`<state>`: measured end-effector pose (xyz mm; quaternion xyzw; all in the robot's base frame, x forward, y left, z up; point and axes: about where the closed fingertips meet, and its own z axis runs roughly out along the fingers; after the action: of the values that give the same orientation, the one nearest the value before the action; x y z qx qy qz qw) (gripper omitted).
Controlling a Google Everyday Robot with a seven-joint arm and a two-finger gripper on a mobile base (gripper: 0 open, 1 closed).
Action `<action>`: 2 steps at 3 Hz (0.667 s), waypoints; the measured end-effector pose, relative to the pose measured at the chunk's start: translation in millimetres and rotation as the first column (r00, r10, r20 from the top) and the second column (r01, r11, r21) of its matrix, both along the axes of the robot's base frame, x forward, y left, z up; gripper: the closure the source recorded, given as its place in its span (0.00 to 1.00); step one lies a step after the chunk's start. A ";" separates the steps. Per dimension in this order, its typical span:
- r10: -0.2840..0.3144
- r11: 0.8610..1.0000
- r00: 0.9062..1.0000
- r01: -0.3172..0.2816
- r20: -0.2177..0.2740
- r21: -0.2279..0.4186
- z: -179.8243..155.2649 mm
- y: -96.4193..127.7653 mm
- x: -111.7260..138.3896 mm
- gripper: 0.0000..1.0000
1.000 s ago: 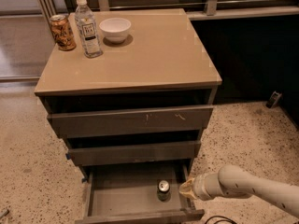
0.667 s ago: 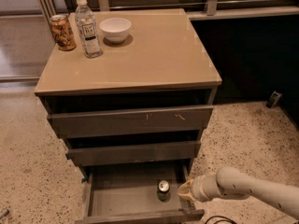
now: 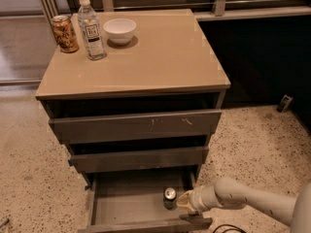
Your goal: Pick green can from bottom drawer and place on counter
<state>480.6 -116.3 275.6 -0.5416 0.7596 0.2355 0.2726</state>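
The green can (image 3: 169, 198) stands upright on the grey floor of the open bottom drawer (image 3: 121, 203), towards its right side, its silver top showing. My gripper (image 3: 182, 201) reaches in from the right on a pale arm and sits just right of the can, at the drawer's right wall. The tan counter (image 3: 146, 52) tops the cabinet above.
On the counter's back left stand an orange-brown patterned can (image 3: 64, 33), a clear water bottle (image 3: 91, 28) and a white bowl (image 3: 120, 30). The two upper drawers (image 3: 136, 125) are slightly open and overhang the bottom one. Speckled floor surrounds the cabinet.
My gripper has moved a little left, closer to the green can. The can and the drawer have not moved.
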 end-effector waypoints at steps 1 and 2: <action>0.000 1.000 1.000 0.000 -0.001 0.026 -25.4 5.8 9.9 0.43; -0.007 0.999 1.000 0.007 -0.001 0.039 -37.7 6.5 16.6 0.29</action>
<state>497.2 -109.8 237.9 -0.5334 0.7567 0.2496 0.2837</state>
